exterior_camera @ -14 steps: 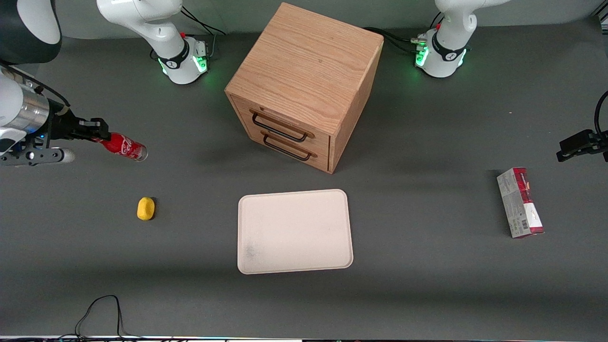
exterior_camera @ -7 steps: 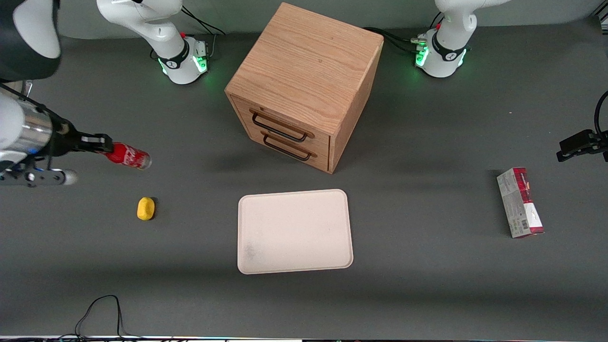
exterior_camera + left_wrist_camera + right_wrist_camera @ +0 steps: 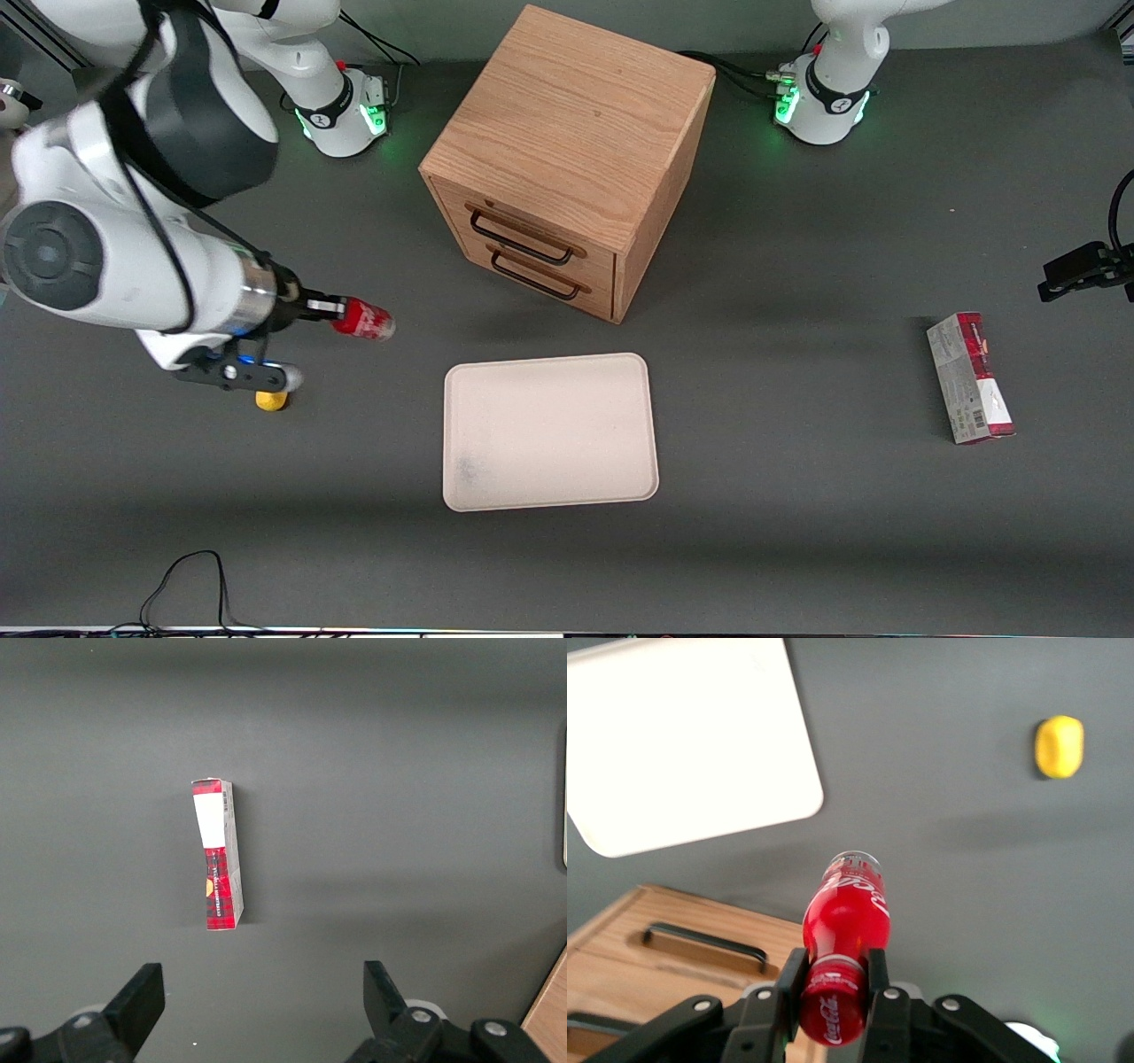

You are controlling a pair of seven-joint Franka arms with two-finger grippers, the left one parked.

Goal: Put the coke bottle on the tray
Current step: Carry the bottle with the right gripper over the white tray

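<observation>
My right gripper (image 3: pixel 330 312) is shut on the cap end of the coke bottle (image 3: pixel 365 321), a tiny red bottle with white lettering, and holds it pointing steeply down above the table. In the right wrist view the fingers (image 3: pixel 876 979) clamp the red cap, and the bottle (image 3: pixel 846 912) points away from the gripper (image 3: pixel 833 979). The off-white tray (image 3: pixel 549 431) lies flat on the table, nearer the front camera than the bottle and toward the parked arm's end from it. The tray also shows in the right wrist view (image 3: pixel 682 735), bare.
A wooden two-drawer cabinet (image 3: pixel 567 159) stands at the table's middle, farther from the camera than the tray. A small yellow object (image 3: pixel 271 400) lies under the working arm's wrist. A red-and-grey carton (image 3: pixel 970 377) lies toward the parked arm's end. A black cable (image 3: pixel 190 576) loops at the front edge.
My right gripper has carried the coke bottle toward the tray and a little nearer the front camera. The arm now covers most of the yellow object.
</observation>
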